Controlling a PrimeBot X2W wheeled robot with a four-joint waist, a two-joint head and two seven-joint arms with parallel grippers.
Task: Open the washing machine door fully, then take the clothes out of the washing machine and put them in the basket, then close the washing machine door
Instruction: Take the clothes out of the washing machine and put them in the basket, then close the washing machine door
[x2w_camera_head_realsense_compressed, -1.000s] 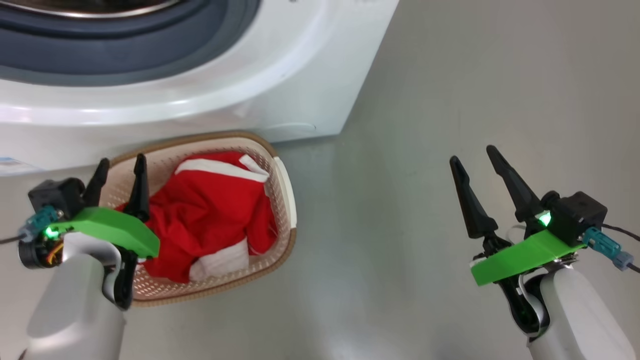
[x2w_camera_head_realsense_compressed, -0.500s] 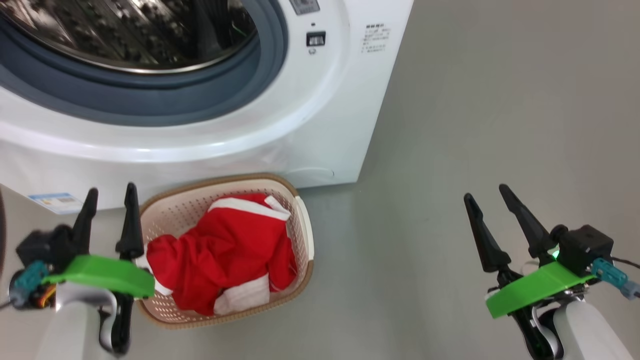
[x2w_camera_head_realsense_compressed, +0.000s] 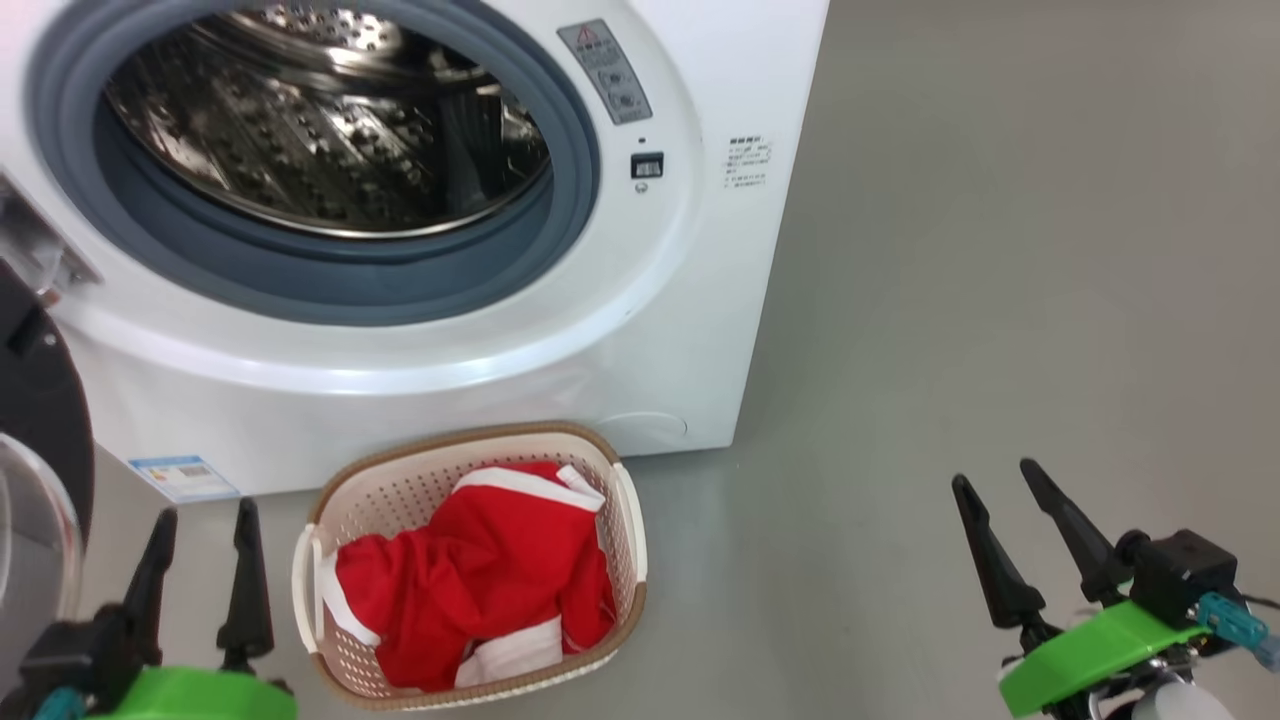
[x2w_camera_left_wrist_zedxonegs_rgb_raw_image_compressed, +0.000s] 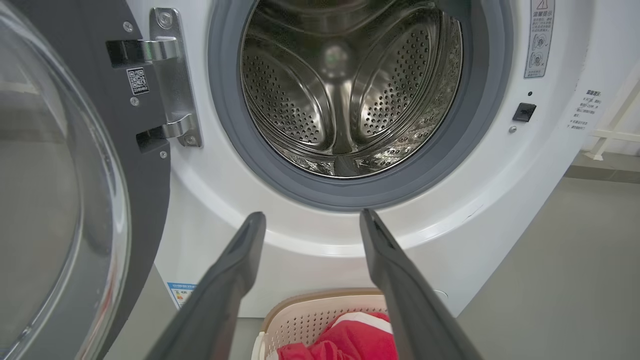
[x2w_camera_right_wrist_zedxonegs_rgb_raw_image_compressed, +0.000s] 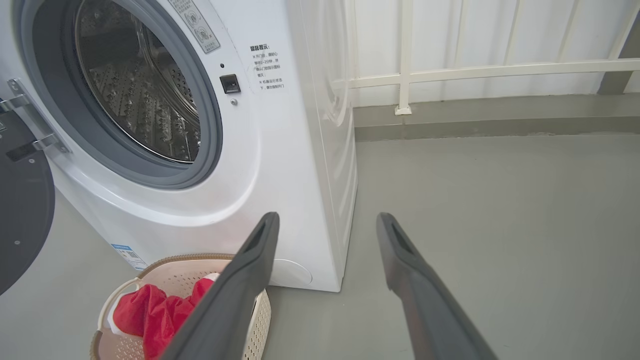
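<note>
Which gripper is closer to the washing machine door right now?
Left. The left gripper hovers just beside the open washing machine door; the right gripper is far off, beyond the basket.

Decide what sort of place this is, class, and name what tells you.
Probably a home laundry area: a white front-loading washing machine stands on a grey floor, a basket of red clothes sits before it, and a white railing runs beyond.

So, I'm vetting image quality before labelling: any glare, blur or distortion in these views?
Head view: sharp, with a soft glare band across the washer front and bright highlights in the drum. Left wrist view: the door glass is hazy with reflections. Right wrist view: wide-angle stretch tilts the washer's edges, and the near fingers look soft.
</note>
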